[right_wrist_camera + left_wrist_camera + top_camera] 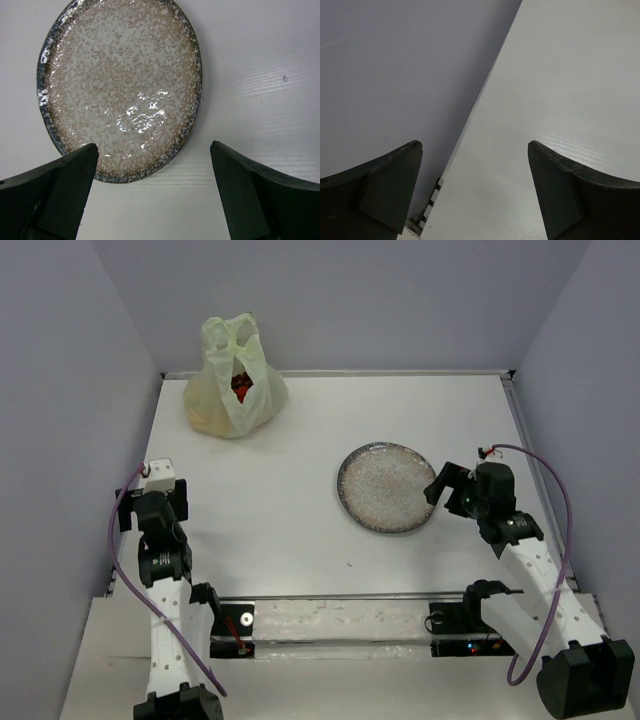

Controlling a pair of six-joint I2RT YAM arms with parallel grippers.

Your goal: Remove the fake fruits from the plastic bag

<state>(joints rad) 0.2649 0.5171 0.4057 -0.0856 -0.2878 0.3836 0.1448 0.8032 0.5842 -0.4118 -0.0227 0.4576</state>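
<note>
My left gripper point(475, 148) stands fully spread, nothing between its jaws, hovering over the white table point(570, 90) right beside the grey side wall point(395, 65). My right gripper point(153, 149) is spread just as wide and holds nothing either; it hangs at the right rim of the round speckled grey-brown glazed plate point(120, 75). The thin, crinkly, translucent pale yellow-green plastic bag point(232, 380) sits upright at the table's far left corner, well apart from both my grippers. Through its mouth I see small red fake fruits point(241, 386) inside it, and something yellowish shows through its lower left side.
</note>
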